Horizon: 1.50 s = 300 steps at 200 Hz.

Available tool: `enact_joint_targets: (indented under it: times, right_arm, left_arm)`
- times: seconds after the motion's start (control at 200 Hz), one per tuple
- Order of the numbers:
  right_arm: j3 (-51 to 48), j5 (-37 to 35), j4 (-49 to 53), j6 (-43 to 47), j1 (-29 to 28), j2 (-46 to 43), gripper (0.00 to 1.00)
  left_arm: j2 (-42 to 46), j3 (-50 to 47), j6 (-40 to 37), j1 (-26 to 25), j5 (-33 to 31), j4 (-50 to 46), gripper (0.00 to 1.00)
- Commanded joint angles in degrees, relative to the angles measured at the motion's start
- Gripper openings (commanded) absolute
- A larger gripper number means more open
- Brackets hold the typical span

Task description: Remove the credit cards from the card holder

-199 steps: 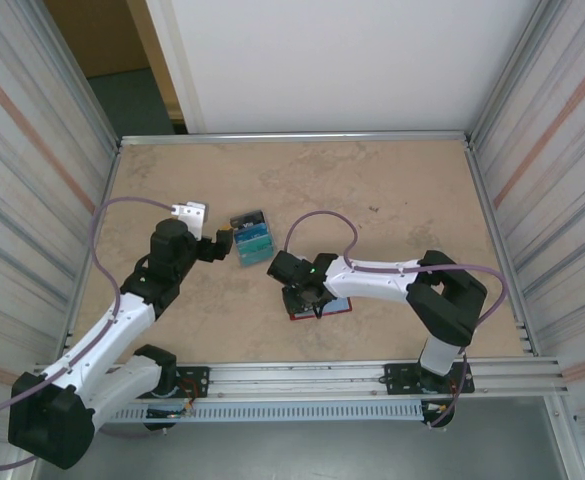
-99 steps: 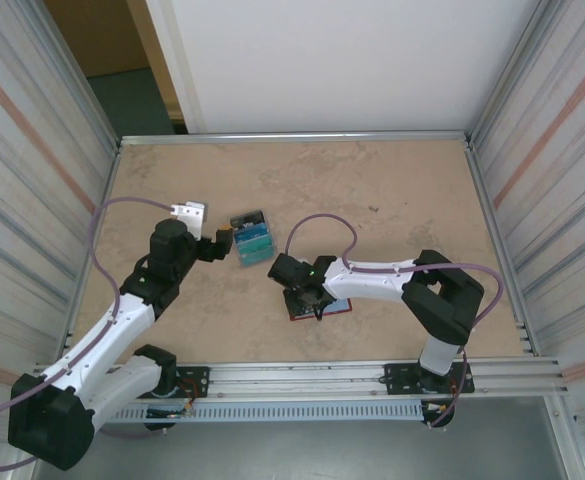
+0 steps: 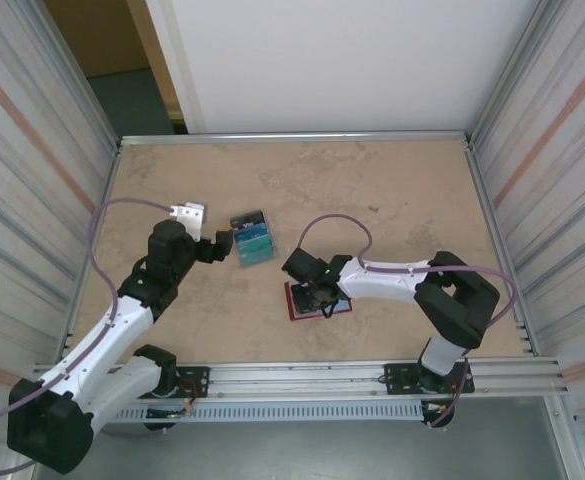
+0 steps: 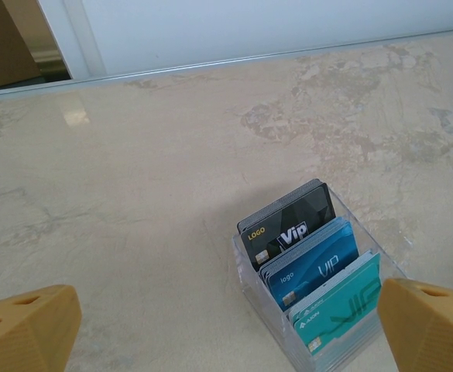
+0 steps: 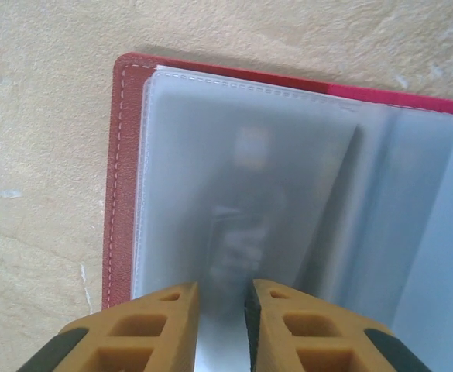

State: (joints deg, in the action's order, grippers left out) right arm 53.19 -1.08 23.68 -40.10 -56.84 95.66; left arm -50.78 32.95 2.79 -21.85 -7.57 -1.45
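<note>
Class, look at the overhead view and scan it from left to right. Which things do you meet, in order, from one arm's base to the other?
left arm's base → clear box of cards → card holder → right arm's base

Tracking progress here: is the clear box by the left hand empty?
No, the clear box holds black, blue and teal cards standing on edge.

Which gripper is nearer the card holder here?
Right. The right gripper sits directly over the open card holder, at its clear sleeves. The left gripper hangs well off to its left, open, facing the box of cards.
</note>
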Motion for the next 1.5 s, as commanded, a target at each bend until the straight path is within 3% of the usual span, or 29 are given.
enact_joint_targets:
  times: [0.0,0.125,0.416,0.972,1.498]
  right_arm:
    - [-1.68,0.64,-0.49,0.47,0.97,-1.06,0.21]
    - [-1.76,0.42,-0.51,0.80,1.47,-2.35,0.18]
    - [1.65,-6.27,3.98,3.41,-3.18,-3.73,0.26]
    - [3.91,-5.25,3.68,4.33,-5.21,2.49,0.41]
    - [1.22,-8.88,4.68,2.33,-6.03,7.68,0.40]
  left_arm:
    - [1.17,-0.14,-1.21,-0.52,0.95,0.07,0.99]
    - [1.24,0.27,-2.23,-1.56,0.97,0.05,0.99]
    - [1.43,0.64,-2.15,-2.58,-1.83,0.11,0.99]
    - [0.07,0.62,-1.90,-2.59,-3.23,0.33,0.99]
    - [-0.13,1.51,-1.70,-2.59,-2.43,0.14,0.99]
